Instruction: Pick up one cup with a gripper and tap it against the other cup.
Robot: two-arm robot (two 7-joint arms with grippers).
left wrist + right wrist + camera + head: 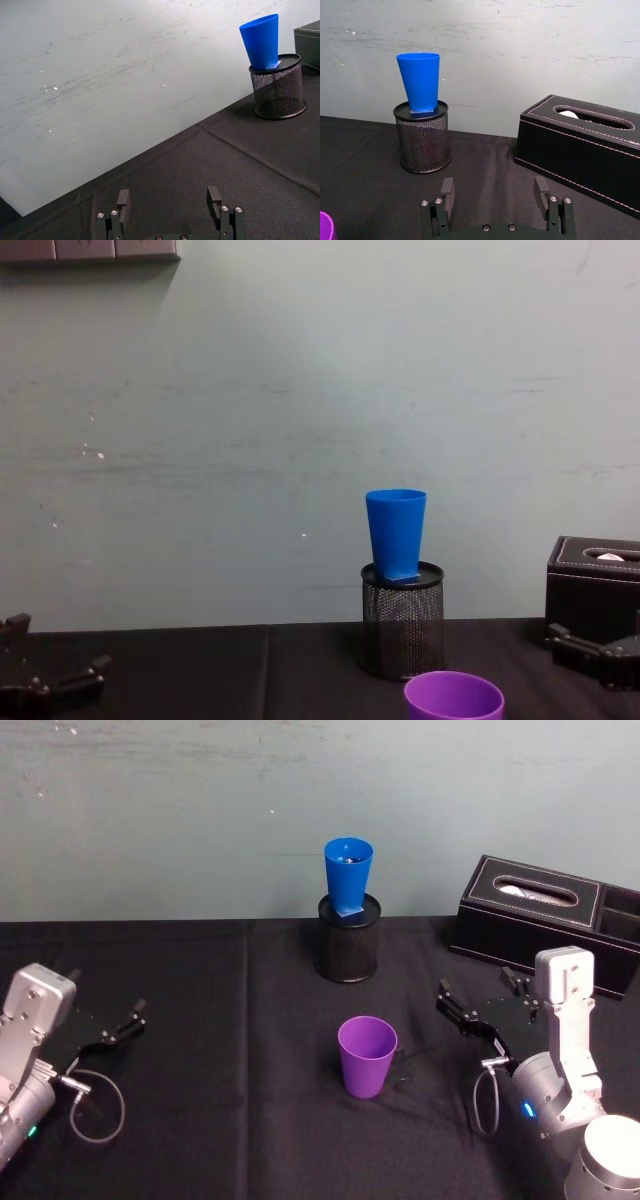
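Purple cup (367, 1055) stands untouched, upright at table centre; blue cup (347, 873) sits on the mesh pen holder (348, 949) behind. Right gripper (483, 1003) and left gripper (112, 1022) spread, empty. Pickup and tap both remain.

Even, soft light fills all four views, with no glare. The black table (200, 1020) swallows most shadows; a faint one lies beside the mesh holder (278, 87) at right in the left wrist view. Focus is slightly soft, the wall mottled.
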